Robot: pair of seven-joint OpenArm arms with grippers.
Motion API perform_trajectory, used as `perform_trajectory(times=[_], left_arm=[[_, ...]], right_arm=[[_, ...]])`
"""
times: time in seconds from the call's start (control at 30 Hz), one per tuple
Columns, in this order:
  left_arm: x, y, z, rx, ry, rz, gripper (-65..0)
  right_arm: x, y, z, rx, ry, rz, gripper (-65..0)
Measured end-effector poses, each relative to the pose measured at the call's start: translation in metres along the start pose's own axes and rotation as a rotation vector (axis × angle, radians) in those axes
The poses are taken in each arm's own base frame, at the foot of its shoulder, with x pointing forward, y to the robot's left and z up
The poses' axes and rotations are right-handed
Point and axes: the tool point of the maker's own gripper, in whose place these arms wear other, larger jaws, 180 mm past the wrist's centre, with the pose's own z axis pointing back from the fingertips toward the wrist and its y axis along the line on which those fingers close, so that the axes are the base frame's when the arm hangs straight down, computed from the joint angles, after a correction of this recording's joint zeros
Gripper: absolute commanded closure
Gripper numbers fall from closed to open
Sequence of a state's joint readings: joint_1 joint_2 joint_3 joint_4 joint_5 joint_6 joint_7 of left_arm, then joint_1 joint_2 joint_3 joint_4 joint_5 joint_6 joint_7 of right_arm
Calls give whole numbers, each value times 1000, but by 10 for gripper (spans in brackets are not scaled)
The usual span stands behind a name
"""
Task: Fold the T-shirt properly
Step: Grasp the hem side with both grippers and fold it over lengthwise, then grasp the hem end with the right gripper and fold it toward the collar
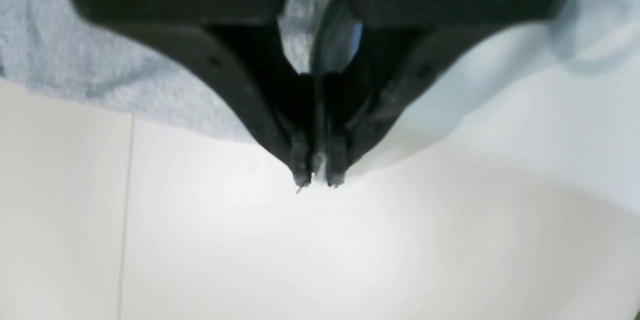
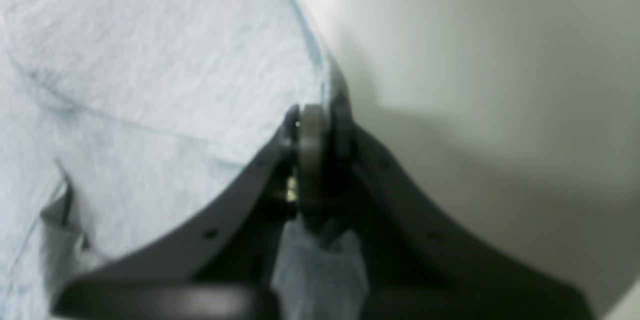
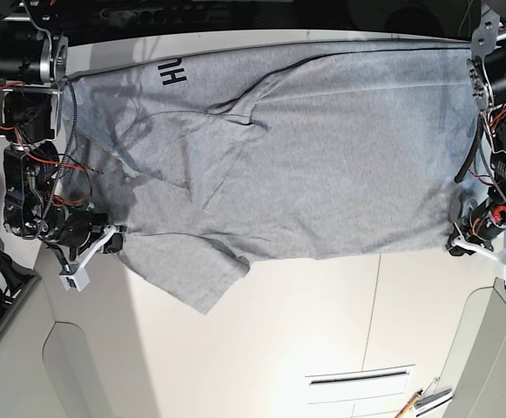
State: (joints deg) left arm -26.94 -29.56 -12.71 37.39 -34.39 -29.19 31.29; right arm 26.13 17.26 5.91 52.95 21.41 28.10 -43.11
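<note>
T-shirt [image 3: 322, 165]: spread across the white surface [image 3: 305, 340], one sleeve folded over.
Left pincer [image 1: 319, 177]: pressed together on its hem edge.
Right pincer [image 2: 312, 129]: pinching cloth.
Risk: thin left bite slips when lifted; uneven pull skews the fold.

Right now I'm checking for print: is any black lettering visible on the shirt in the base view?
Yes, black block letters show on the T-shirt near its far left edge.

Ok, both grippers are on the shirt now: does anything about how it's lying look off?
Yes. The T-shirt is not flat: a diagonal fold runs through its upper middle, turning over a flap with black lettering. One sleeve sticks out askew below the lower edge.
</note>
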Motion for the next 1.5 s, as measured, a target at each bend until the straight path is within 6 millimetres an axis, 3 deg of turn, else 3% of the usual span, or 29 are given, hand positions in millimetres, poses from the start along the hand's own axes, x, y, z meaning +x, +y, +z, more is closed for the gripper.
perform_trajectory(times=[0.07, 0.2, 0.27, 0.4, 0.57, 0.73, 1.0, 1.27, 1.37, 1.5], left_arm=[[8, -6, 5, -35, -21, -10, 0], [29, -11, 27, -67, -70, -73, 0], [34, -13, 40, -75, -78, -109, 0], [28, -14, 62, -95, -97, -107, 0], [22, 7, 97, -71, -124, -97, 0], [-4, 25, 120, -64, -83, -49, 0], [-54, 39, 142, -95, 53, 7, 0], [-81, 41, 153, -121, 124, 33, 0], [-84, 37, 153, -144, 141, 6, -167], [-84, 38, 154, -140, 144, 2, -203]], right_arm=[[7, 4, 8, 4, -7, 13, 0], [42, 16, 36, 17, -122, 69, 0], [45, 24, 49, 19, -152, 98, 0], [21, 36, 64, 16, -126, 157, 0], [-16, 49, 74, 19, -89, 191, 0], [-51, 49, 89, -1, -32, 196, 0], [-73, 25, 119, -82, -34, 140, 0], [-74, 18, 123, -102, -40, 117, 0], [-74, 17, 123, -109, -39, 111, -183], [-70, 19, 125, -102, -56, 111, -215]])
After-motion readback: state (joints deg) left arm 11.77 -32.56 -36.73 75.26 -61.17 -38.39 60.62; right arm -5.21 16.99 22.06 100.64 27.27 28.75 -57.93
